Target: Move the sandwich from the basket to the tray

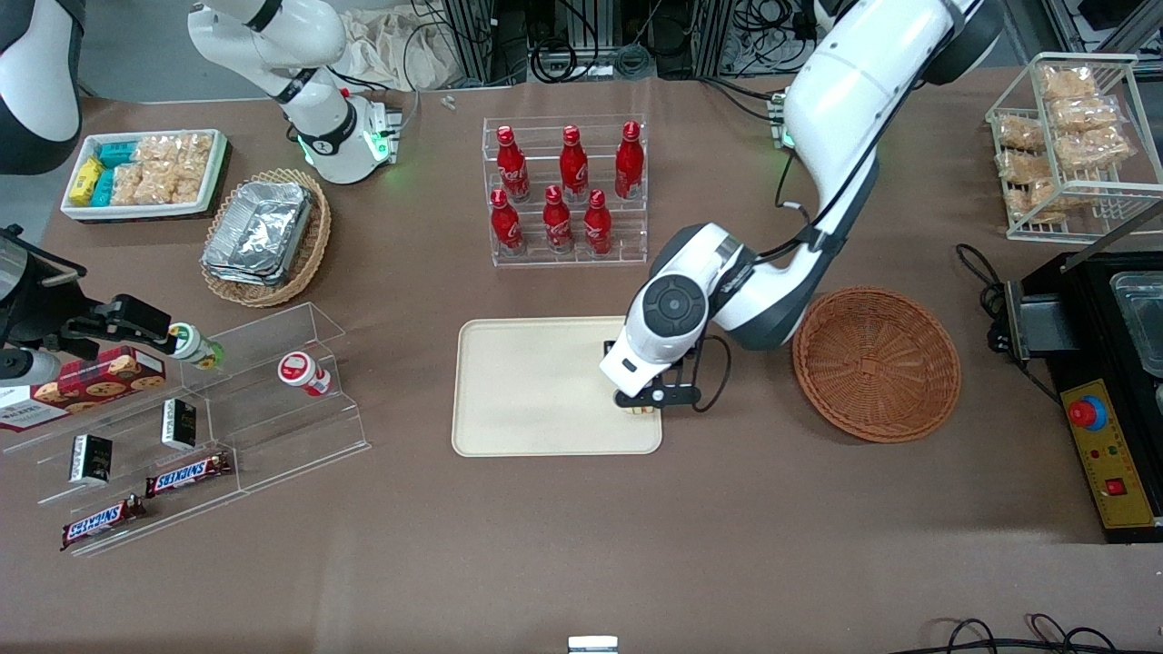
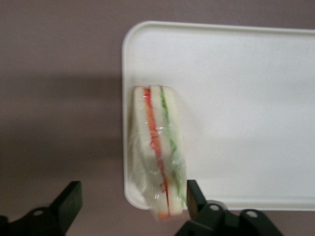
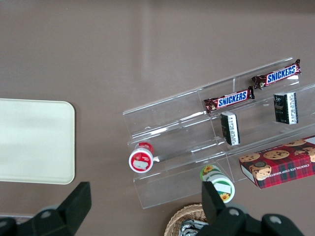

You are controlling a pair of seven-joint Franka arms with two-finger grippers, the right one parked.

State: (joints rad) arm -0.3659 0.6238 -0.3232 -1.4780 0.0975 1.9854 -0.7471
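Observation:
The sandwich (image 2: 155, 147) is a plastic-wrapped wedge of pale bread with red and green filling lines. It lies on the corner of the cream tray (image 2: 236, 98), its end overhanging the rim. My left gripper (image 2: 133, 191) is open above it, one finger (image 2: 193, 196) close beside the sandwich, the other (image 2: 73, 196) well apart over the table. In the front view the gripper (image 1: 641, 404) hovers low over the tray (image 1: 536, 386) at its edge toward the basket, with only a bit of the sandwich (image 1: 644, 411) showing. The reddish-brown basket (image 1: 877, 363) is empty.
A clear rack of red bottles (image 1: 565, 191) stands farther from the front camera than the tray. A clear stepped shelf with snacks (image 1: 195, 409), a tan basket of foil containers (image 1: 265, 236) and a white snack box (image 1: 145, 173) lie toward the parked arm's end. A black unit (image 1: 1104, 391) lies toward the working arm's end.

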